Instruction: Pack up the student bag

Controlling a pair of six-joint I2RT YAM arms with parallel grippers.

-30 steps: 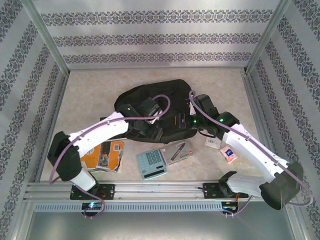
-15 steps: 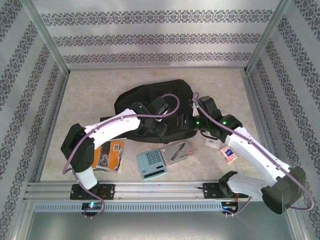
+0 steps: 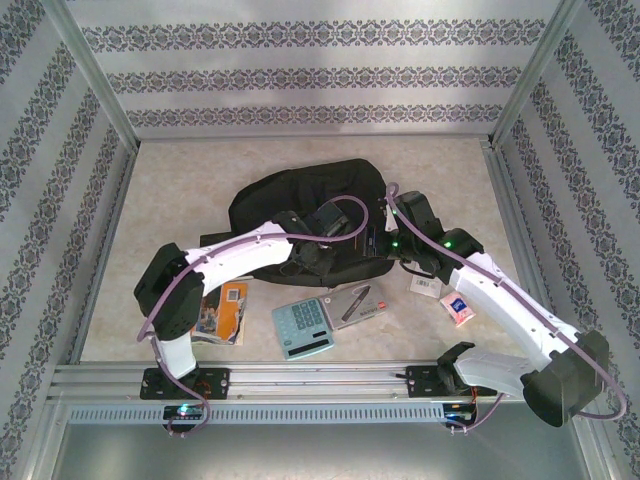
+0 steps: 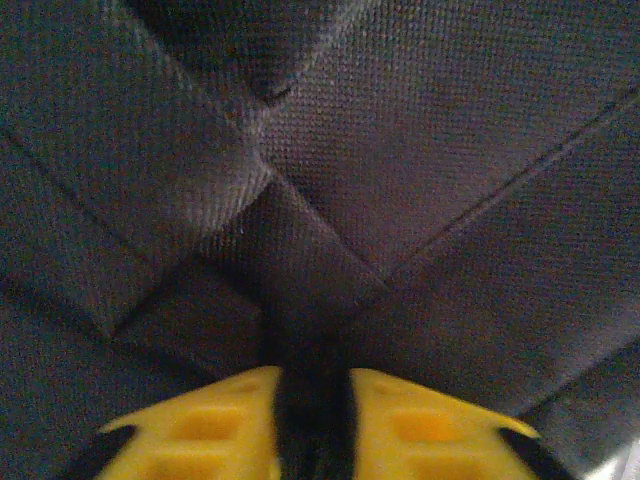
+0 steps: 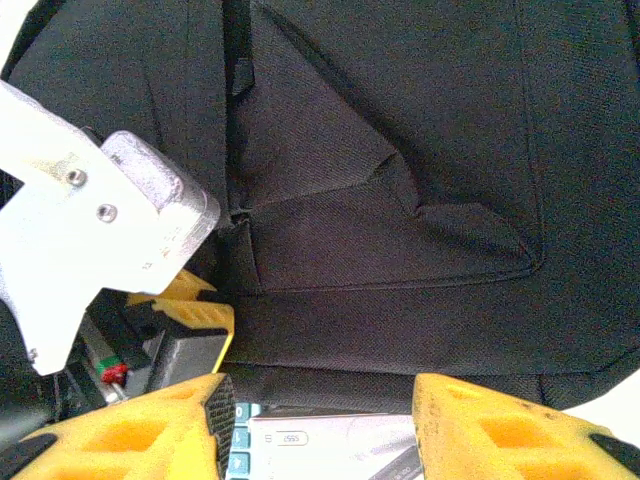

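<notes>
Presently left gripper [image 4: 312, 382] is pinching a thin fold of the student bag [image 3: 300, 187], right gripper [image 5: 318, 400] is hovering spread; any pull is risking the fold slipping out.

Soft daylight, dim blurry left-wrist view

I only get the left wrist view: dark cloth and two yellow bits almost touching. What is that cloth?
Observer: A black bag, lying on a table.
Operator: Anything else there?
Observer: Yes, a calculator lies just in front of the bag.
Operator: Is there a second arm?
Observer: Yes; the right arm reaches to the bag too, its jaws wide open, holding nothing.
</notes>
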